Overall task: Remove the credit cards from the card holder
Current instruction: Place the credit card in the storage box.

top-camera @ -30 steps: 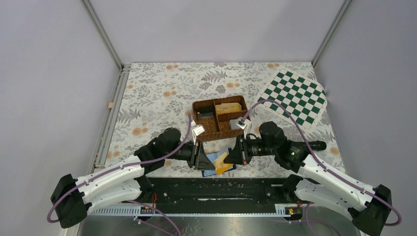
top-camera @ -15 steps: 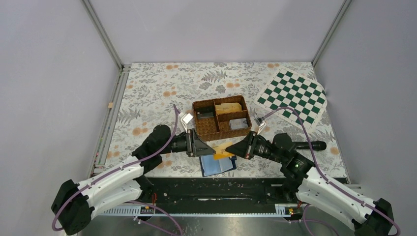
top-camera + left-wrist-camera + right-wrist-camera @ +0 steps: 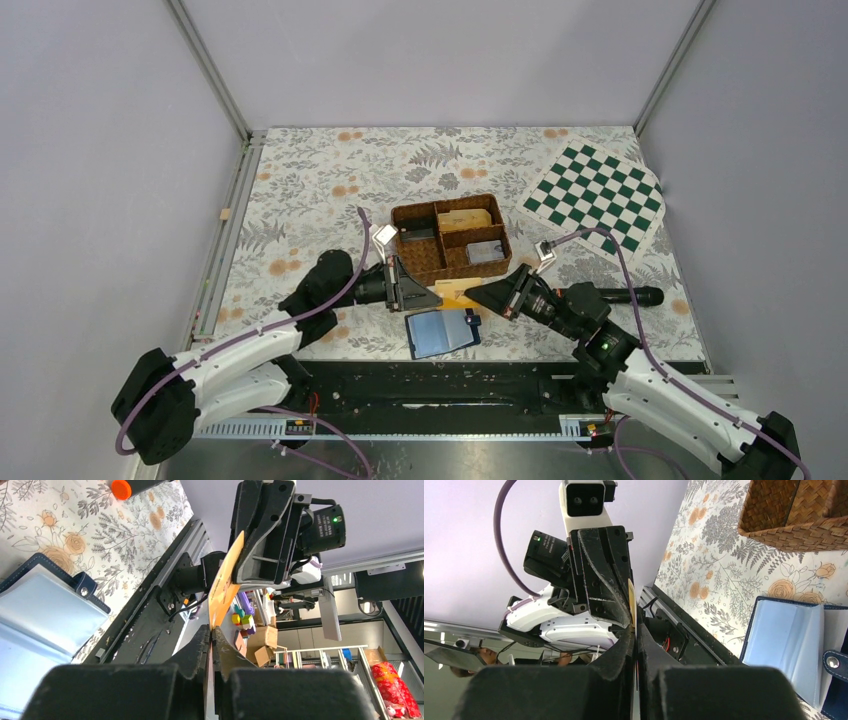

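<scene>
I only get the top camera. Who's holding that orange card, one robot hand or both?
Observer: Both. Close up, the left gripper pinches one end of the orange card and the right gripper pinches the other.
Operator: Does the wallet have a button?
Observer: Yes. The right wrist view shows a silver snap on the dark tab of the card holder, undone.
Operator: Any more cards inside?
Observer: The left wrist view shows only smooth light blue pockets; no card edge sticks out in the part it sees.
</scene>
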Motion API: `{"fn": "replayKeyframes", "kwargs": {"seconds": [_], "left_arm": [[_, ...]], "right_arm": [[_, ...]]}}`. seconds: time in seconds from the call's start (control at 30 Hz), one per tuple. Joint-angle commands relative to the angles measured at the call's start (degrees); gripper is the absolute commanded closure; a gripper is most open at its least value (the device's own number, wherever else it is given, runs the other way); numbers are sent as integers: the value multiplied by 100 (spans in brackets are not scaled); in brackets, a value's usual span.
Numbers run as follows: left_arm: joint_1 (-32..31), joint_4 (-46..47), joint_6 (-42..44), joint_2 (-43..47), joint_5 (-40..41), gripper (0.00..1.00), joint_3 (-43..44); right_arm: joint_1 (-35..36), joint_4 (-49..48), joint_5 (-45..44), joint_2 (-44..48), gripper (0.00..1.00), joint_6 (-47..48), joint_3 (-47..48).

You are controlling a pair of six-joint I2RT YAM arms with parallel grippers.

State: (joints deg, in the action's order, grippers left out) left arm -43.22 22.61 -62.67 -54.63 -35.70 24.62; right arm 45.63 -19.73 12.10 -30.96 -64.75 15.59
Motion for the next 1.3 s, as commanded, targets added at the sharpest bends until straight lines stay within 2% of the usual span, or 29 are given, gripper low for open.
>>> {"fn": "replayKeyframes", "kwargs": {"seconds": [0.0, 0.07, 0.1, 0.2, 0.37, 0.4, 0.53, 0.77, 1.07, 1.27], "left_arm": [[21, 628, -109, -6, 99, 100, 190], [22, 618, -111, -4, 178, 100, 206], [32, 561, -76, -8, 223, 100, 247], [123, 79, 150, -93, 317, 100, 515], [448, -726, 603, -381, 376, 100, 1118], [548, -901, 681, -443, 444, 100, 1225], [874, -1369, 975, -835, 867, 100, 1599], [1011, -1631, 1410, -2378, 1469, 100, 2644], [1009, -1795, 1471, -4180, 1746, 100, 4001], [1003, -1568, 1290, -4988, 1683, 100, 4471]], "right_arm": [[-32, -340, -226, 55, 90, -111, -50], [-31, -309, -258, 66, 83, -109, -76], [-32, -260, -291, 90, 75, -99, -77], [-32, 113, -485, 273, 52, 15, -47], [-32, 1139, -1078, 955, 4, 287, 100], [-28, 1359, -1160, 1089, 1, 350, 152], [-28, 2195, -1435, 1547, 1, 569, 387], [-27, 3267, -1564, 2061, 1, 810, 805], [-27, 3768, -1554, 2289, 1, 1007, 963], [-27, 3930, -1528, 2148, 1, 1073, 1099]]}}
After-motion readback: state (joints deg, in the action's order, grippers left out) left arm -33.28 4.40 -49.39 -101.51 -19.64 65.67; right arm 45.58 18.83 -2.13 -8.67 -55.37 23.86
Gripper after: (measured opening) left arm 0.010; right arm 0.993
